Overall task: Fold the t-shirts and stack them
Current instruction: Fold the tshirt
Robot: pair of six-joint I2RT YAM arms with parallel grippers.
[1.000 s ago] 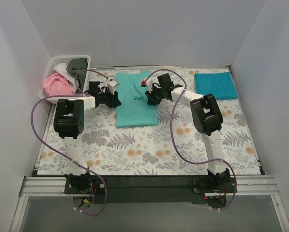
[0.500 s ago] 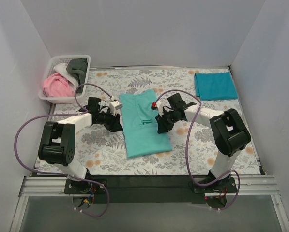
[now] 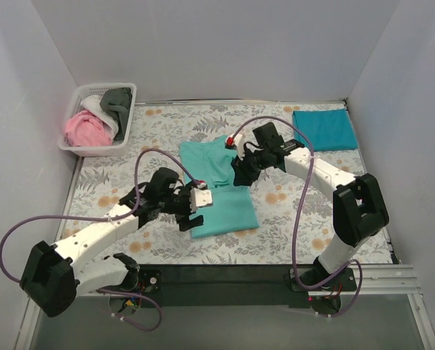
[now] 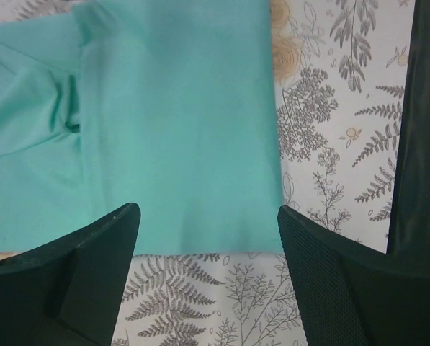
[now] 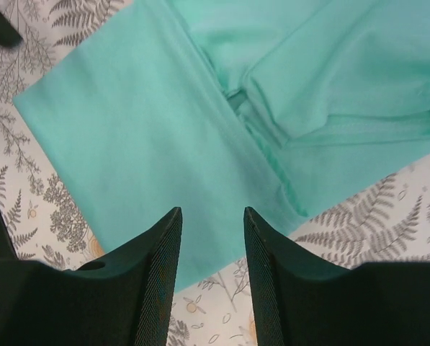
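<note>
A mint-turquoise t-shirt lies partly folded in the middle of the floral cloth, sleeves tucked in, long side running near to far. My left gripper hovers at its near left corner. In the left wrist view this gripper is open, with the shirt's hem between the jaws and nothing held. At the shirt's right edge, my right gripper is open. The right wrist view shows its jaws apart above the mint fabric. A folded teal-blue t-shirt lies at the far right.
A white basket at the far left holds pink, white and dark grey t-shirts. The floral-print cloth covers the table. White walls close in on three sides. Purple cables loop from both arms.
The mint shirt came toward the near edge with both grippers, then both opened and let it go. The left arm has swung to the shirt's near left corner.
</note>
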